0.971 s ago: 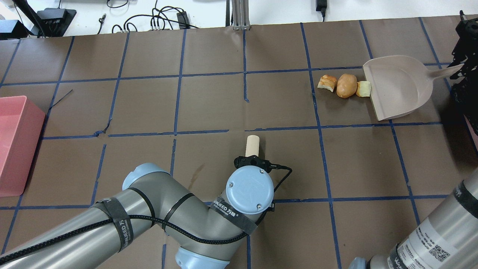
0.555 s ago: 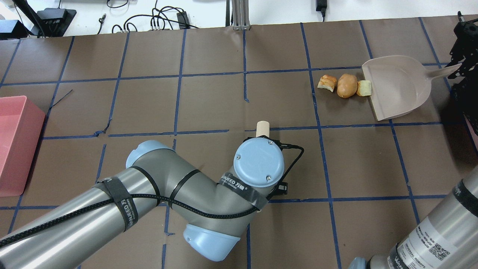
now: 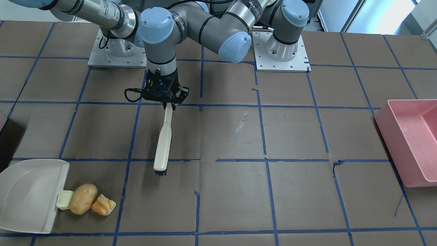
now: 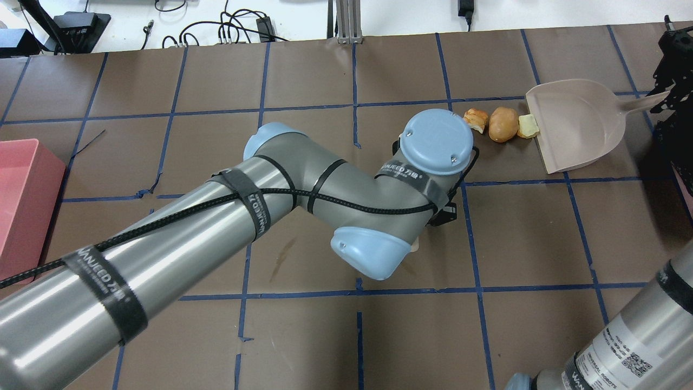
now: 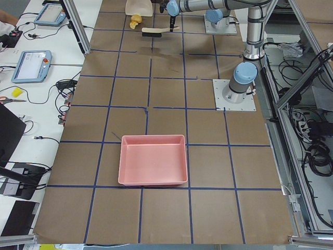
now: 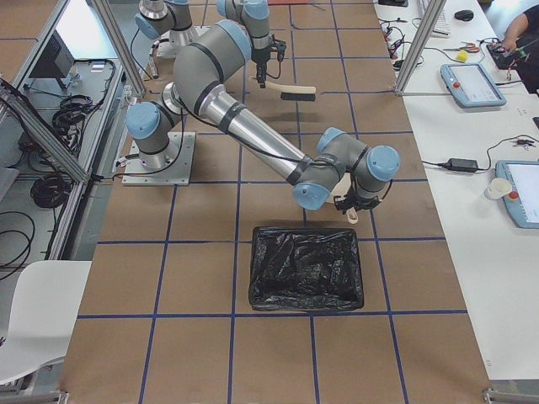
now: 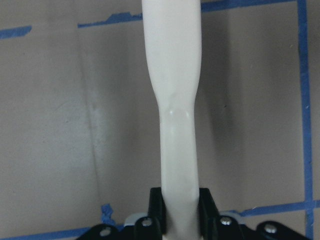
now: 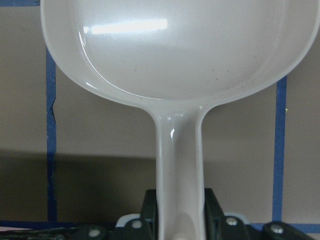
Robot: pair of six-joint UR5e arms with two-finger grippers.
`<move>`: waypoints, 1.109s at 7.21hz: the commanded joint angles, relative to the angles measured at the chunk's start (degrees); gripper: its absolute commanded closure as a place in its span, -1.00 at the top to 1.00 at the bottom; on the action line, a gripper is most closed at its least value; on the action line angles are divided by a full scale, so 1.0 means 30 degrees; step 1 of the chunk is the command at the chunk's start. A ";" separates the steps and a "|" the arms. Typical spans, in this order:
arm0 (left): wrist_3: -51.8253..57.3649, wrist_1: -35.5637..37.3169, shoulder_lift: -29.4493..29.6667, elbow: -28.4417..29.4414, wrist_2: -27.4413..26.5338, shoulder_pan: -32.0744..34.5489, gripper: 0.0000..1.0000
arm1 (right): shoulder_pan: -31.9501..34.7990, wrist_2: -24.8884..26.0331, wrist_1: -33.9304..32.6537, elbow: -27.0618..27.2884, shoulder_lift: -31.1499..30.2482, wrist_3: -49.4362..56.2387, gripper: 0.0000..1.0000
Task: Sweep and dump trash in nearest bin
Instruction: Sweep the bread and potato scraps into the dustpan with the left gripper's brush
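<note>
Brown paper (image 3: 300,133) gridded with blue tape (image 3: 290,160) covers the table (image 4: 303,70) (left hand (image 3: 166,102) clamps the brush (image 3: 163,140), right hand (image 8: 179,207) the dustpan (image 8: 175,50)).

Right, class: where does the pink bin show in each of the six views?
Front-facing: pink bin at the right edge.
Overhead: pink bin at the left edge.
Exterior left: pink bin at lower centre.
Exterior right: not in it.
Left wrist: not in it.
Right wrist: not in it.
Shared landmark: the white brush held by the left hand.
</note>
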State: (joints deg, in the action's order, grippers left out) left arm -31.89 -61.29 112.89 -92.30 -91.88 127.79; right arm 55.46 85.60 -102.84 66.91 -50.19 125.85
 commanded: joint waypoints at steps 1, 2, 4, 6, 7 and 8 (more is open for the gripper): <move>0.0081 -0.0225 0.2119 0.3360 -0.0107 0.0000 -1.00 | 0.0000 -0.0029 0.0031 0.0080 0.0000 -0.0027 -1.00; -0.0063 -0.0225 0.3432 0.4389 -0.0106 0.0000 -1.00 | 0.0000 -0.0029 0.0031 0.0080 0.0000 -0.0056 -1.00; -0.0703 -0.0225 0.5340 0.6819 -0.0136 0.0000 -1.00 | 0.0000 -0.0058 0.0060 0.0109 0.0088 -0.0086 -1.00; -0.0768 -0.0225 0.6807 0.8873 -0.0136 0.0000 -1.00 | 0.0000 -0.0029 0.0060 0.0109 0.0117 -0.0086 -1.00; -0.0768 -0.0225 0.7075 0.9085 -0.0136 0.0000 -1.00 | 0.0000 -0.0029 0.0060 0.0138 0.0117 -0.0144 -1.00; -0.0826 -0.0225 0.7368 0.9116 0.0038 -0.0058 -1.00 | 0.0000 -0.0058 0.0089 0.0109 0.0147 -0.0145 -1.00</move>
State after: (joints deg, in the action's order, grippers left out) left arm -34.20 -61.96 133.69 -65.71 -92.16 127.75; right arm 55.46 85.49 -102.63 67.28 -49.82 125.48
